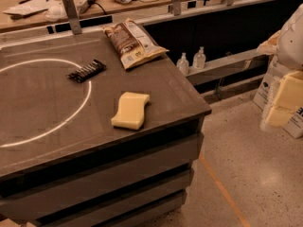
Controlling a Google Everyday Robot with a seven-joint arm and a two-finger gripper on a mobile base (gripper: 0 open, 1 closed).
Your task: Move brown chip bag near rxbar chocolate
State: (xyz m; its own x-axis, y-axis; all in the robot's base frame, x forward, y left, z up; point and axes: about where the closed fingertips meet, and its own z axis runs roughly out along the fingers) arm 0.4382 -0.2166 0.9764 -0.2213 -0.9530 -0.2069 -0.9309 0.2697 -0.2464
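While the gripper point(287, 100) hangs well right of the table point(42, 112), its jaws open, we find the brown chip bag point(134, 42) flat at the far edge, apart from the rxbar chocolate point(86, 71), not yet fetched.

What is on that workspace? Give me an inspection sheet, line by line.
Surface: dark tabletop, white circle marked on it.
Job's things: brown chip bag at the far edge; rxbar chocolate left of it on the circle line, apart.
Clutter: yellow sponge near the front right corner.
Grippers: gripper at the view's right edge, off the table.
Cables: dark cord on the back bench.
Surroundings: two clear bottles on a ledge; floor with orange line.
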